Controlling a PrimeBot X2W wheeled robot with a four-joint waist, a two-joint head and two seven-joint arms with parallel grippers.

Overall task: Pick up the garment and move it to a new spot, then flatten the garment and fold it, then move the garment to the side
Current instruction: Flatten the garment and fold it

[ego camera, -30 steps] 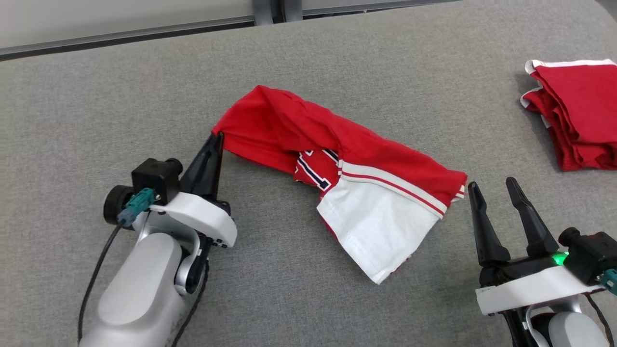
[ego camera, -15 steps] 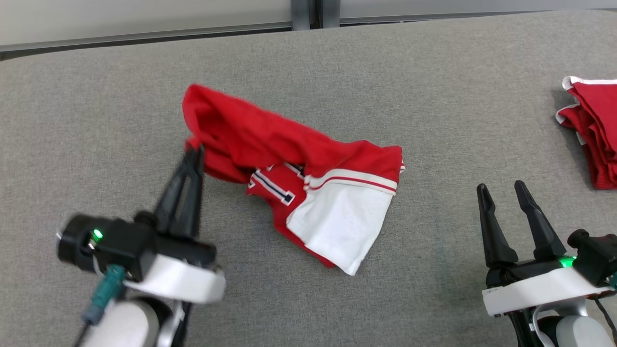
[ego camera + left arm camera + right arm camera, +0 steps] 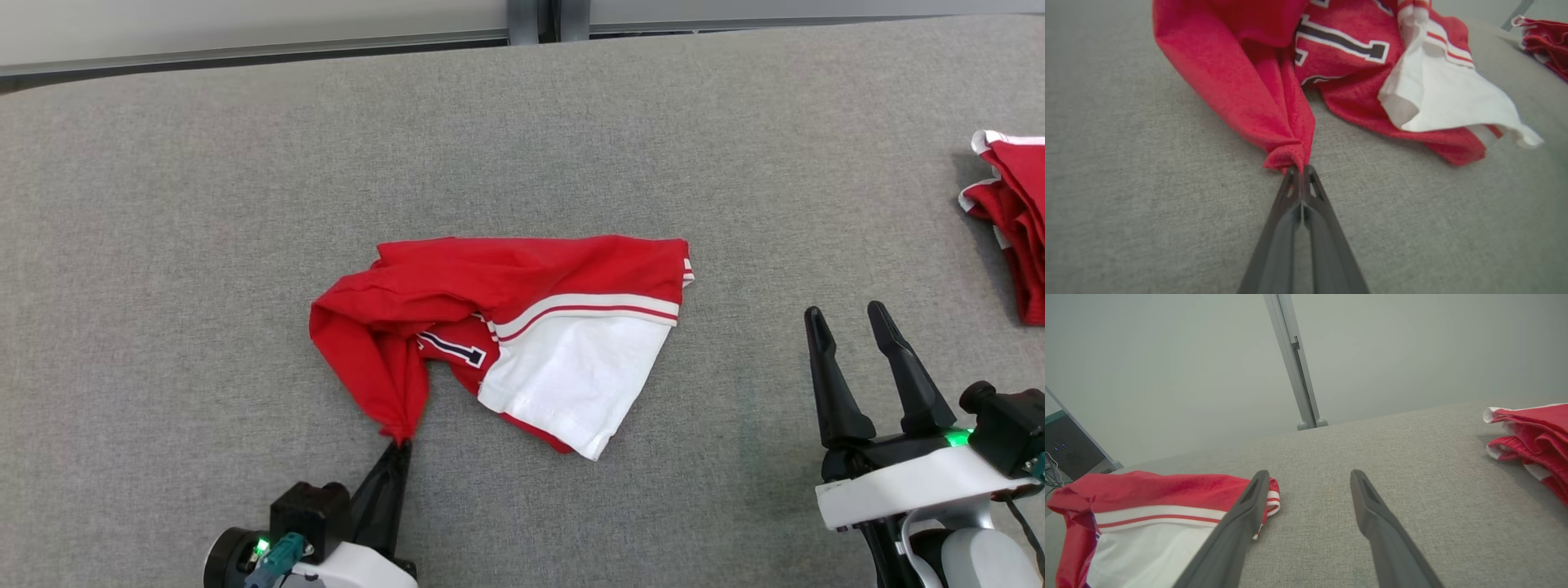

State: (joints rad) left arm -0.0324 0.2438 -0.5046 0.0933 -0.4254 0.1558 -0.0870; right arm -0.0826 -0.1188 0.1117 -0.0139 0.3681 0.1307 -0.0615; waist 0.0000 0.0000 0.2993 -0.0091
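Pinching the garment point(image 3: 522, 269), left tool point(image 3: 1300, 168) fully closed; right tool point(image 3: 843, 309) spread, empty.

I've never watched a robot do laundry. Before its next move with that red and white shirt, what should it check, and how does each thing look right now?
1. Left tool shut on a red corner of the garment: ok.
2. Right tool open, holding nothing, beside the garment's striped edge: ok.
3. Garment lying flat: not ok; it is bunched and twisted toward the pinched corner.
4. Garment apart from the other red pile at the right: ok.
5. Bare grey table around the garment for spreading: ok.
6. How many cloth layers the left tool pinches: cannot tell.
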